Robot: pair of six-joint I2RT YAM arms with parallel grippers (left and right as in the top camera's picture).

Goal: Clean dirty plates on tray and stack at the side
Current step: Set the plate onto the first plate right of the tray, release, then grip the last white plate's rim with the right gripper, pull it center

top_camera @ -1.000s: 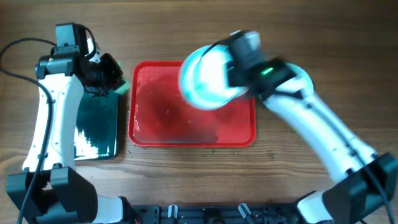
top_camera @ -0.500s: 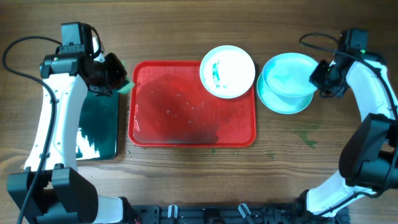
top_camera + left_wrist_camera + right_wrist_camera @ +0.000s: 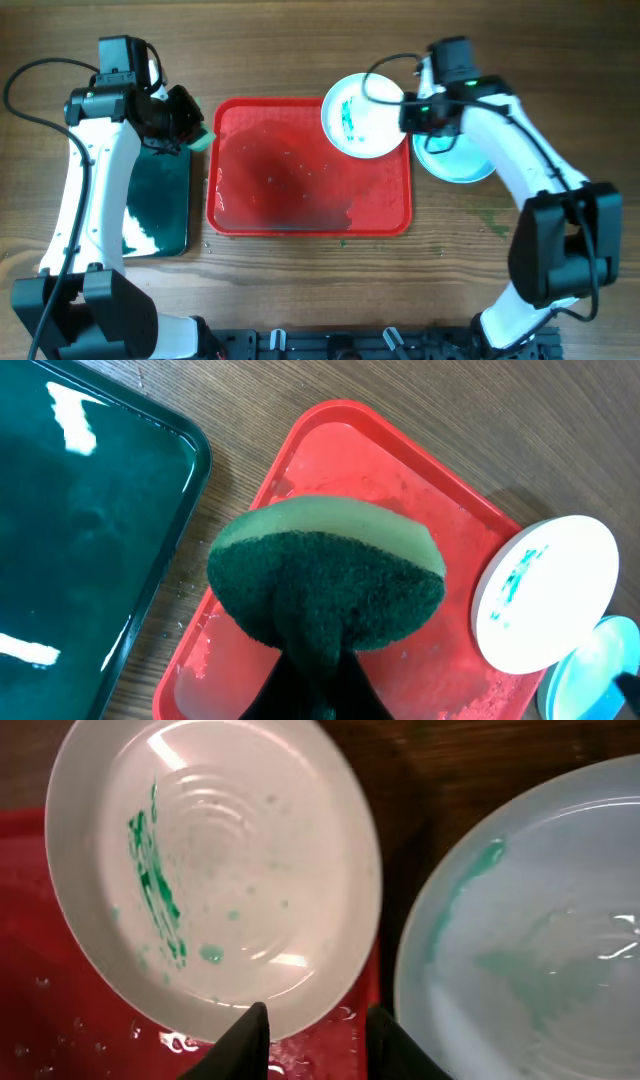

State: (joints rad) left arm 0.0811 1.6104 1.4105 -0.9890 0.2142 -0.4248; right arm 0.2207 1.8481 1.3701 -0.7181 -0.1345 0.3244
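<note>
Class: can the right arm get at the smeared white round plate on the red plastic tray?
Probably yes: the open right gripper hovers by the smeared white round plate, nothing between them.

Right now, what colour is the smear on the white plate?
Teal-green, a streak on the left of the white plate. Clearest in the right wrist view.

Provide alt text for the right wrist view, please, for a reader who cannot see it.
A white plate streaked with teal smears sits at the red tray's corner, the open right pincer at its rim. A pale mint plate lies beside it.
</note>
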